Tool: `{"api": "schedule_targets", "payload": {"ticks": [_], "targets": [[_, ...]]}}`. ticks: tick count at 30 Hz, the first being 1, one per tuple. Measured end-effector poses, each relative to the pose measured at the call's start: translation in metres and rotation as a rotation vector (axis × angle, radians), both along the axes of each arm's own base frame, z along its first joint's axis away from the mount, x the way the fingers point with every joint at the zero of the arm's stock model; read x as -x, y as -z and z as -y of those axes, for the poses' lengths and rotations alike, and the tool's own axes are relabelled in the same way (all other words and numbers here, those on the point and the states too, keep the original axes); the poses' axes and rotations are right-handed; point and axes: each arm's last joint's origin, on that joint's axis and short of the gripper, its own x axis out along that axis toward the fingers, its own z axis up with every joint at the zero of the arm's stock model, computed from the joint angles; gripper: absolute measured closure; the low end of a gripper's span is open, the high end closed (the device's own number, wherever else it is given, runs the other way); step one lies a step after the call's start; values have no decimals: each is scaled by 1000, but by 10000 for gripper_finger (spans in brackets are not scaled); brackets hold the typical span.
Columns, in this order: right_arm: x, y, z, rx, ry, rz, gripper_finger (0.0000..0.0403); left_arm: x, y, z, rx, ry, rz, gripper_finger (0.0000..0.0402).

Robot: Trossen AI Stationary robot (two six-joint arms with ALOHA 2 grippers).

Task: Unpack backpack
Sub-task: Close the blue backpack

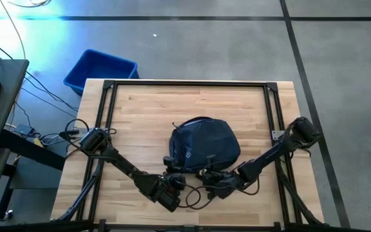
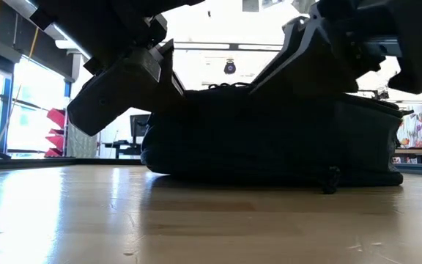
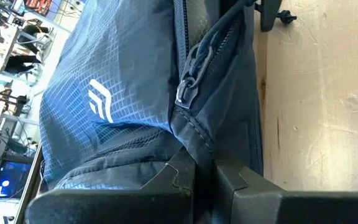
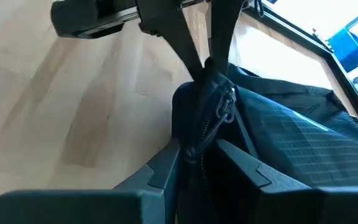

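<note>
The backpack (image 1: 205,147) lies mid-table, partly unzipped. The left (image 3: 205,177) gripper pinches its near-edge fabric, the right still closing on it. Opening step: next, 1 should probably catch the zipper pull (image 3: 187,87).

Two dark arms showing: left arm (image 1: 124,166), right arm (image 1: 272,153), matte black boxy links. Black cables (image 1: 195,193) looping near wrists. Fingers (image 3: 185,177) appearing black, flat, angular, stepped at tips.

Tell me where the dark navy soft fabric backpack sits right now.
In the high view, the dark navy fabric backpack lies mid-table toward the near edge, with the left gripper and right gripper at its near side.
</note>
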Motion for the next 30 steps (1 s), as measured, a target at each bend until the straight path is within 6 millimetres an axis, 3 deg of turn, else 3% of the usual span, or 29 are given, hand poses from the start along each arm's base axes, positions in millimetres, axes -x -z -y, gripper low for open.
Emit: {"api": "schedule_targets", "payload": {"ticks": [8, 14, 22, 27, 30], "targets": [[7, 0, -6, 49, 25, 6, 394, 0, 0, 0, -3, 0, -6, 401], [27, 1, -3, 37, 122, -87, 400, 8, 2, -6, -21, -49, -49, 402], [76, 10, -8, 89, 232, -283, 402, 22, 3, -16, -50, -174, -48, 401], [105, 6, -23, 64, 175, -369, 402, 22, 2, -28, -103, -224, -37, 401], [105, 3, -36, 31, 84, -318, 402, 22, -3, -35, -101, -240, -64, 392]]}}
